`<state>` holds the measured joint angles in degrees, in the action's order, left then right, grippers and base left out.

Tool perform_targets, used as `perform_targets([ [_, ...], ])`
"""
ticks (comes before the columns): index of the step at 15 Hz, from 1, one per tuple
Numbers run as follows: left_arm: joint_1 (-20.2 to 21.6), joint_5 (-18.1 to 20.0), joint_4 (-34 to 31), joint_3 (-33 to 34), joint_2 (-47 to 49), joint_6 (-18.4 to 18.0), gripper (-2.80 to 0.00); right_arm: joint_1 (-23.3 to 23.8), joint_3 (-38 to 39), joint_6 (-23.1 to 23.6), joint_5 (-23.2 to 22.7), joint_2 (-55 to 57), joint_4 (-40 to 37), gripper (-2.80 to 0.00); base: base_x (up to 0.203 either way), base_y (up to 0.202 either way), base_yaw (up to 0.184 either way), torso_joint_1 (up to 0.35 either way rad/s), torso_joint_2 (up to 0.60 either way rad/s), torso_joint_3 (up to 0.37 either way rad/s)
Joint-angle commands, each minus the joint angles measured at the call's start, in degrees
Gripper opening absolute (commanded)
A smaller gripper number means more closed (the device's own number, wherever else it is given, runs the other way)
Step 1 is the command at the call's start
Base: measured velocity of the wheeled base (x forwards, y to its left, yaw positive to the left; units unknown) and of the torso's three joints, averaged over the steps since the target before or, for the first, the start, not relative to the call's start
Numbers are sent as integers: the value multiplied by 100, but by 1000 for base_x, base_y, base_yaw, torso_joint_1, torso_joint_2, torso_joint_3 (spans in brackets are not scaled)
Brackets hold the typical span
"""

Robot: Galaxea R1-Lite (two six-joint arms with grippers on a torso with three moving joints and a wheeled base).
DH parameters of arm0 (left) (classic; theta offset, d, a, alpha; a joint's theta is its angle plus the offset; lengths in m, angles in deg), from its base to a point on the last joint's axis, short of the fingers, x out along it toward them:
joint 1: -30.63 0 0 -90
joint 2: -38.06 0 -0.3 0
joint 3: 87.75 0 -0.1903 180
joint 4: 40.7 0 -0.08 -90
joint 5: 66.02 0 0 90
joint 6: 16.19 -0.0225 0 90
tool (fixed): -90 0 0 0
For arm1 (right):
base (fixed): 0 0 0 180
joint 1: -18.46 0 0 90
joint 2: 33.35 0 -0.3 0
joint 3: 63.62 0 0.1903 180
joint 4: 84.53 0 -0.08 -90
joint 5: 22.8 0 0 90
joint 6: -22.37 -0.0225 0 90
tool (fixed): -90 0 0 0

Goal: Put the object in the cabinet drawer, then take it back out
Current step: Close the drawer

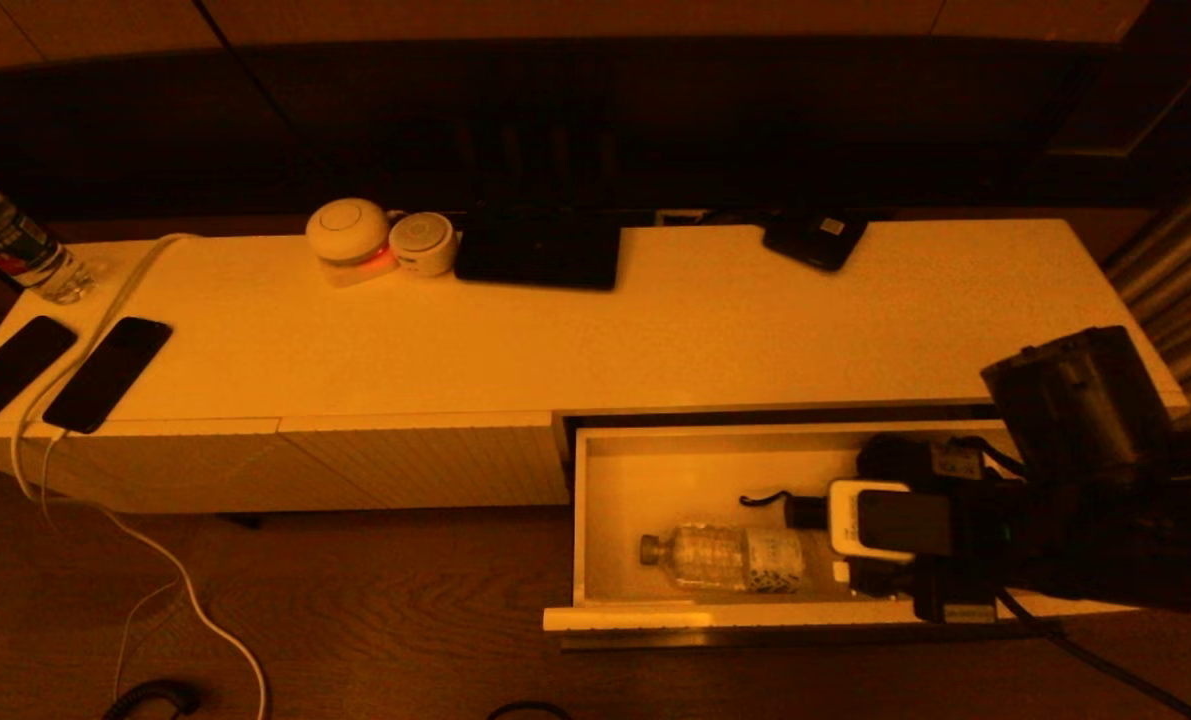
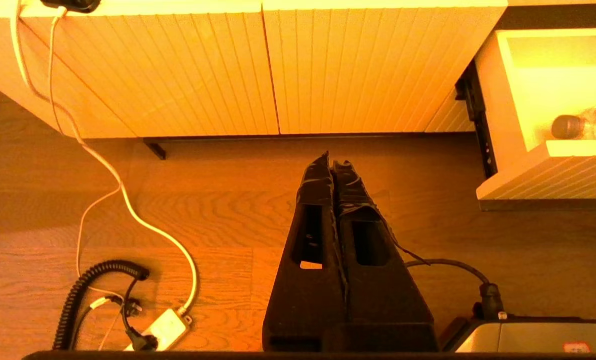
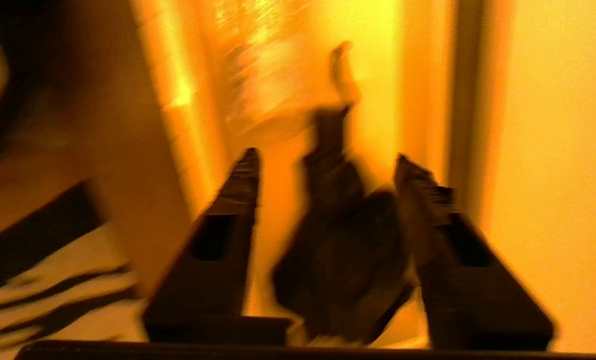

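The cabinet drawer (image 1: 595, 520) stands pulled out at the cabinet's right, a clear bottle (image 1: 725, 558) lying near its front. The right wrist view shows the right gripper (image 3: 328, 165) inside, fingers apart around a dark object (image 3: 343, 235), contact unclear. The left gripper (image 2: 334, 160), closed, hangs over the floor left of the drawer.

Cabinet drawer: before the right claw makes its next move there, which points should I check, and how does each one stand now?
1. Cabinet drawer pulled out: ok.
2. Right claw inside the drawer: ok.
3. Dark object between the claw's fingers: ok.
4. Fingers closed on the dark object: not ok; they stand apart, with a gap beside one finger.
5. Bottle out of the way: ok; it lies on its side, to the left of the arm in the head view.
6. Left claw clear of the drawer: ok; it is shut, above the floor.
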<state>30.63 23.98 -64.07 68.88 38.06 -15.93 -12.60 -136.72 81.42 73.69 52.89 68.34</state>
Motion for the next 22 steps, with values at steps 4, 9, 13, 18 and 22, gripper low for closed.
perform_targets([
  [4, 0, 0, 0, 0, 0, 1, -280, -82, 1048, -446, -154, -1225, -601, -280, 0, 0, 0, 0, 0, 0],
  [9, 0, 0, 0, 0, 0, 1, -280, -342, 1937, -772, -546, -1321, -568, -280, 0, 0, 0, 0, 0, 0],
  [13, 0, 0, 0, 0, 0, 1, -280, -333, 2361, -740, -592, -839, -444, -280, 0, 0, 0, 0, 0, 0],
  [18, 0, 0, 0, 0, 0, 1, -280, -239, 2512, -754, -544, -61, 236, -280, 0, 0, 0, 0, 0, 0],
  [22, 0, 0, 0, 0, 0, 1, -280, -35, 2487, -754, -436, 471, 906, -280, 0, 0, 0, 0, 0, 0],
])
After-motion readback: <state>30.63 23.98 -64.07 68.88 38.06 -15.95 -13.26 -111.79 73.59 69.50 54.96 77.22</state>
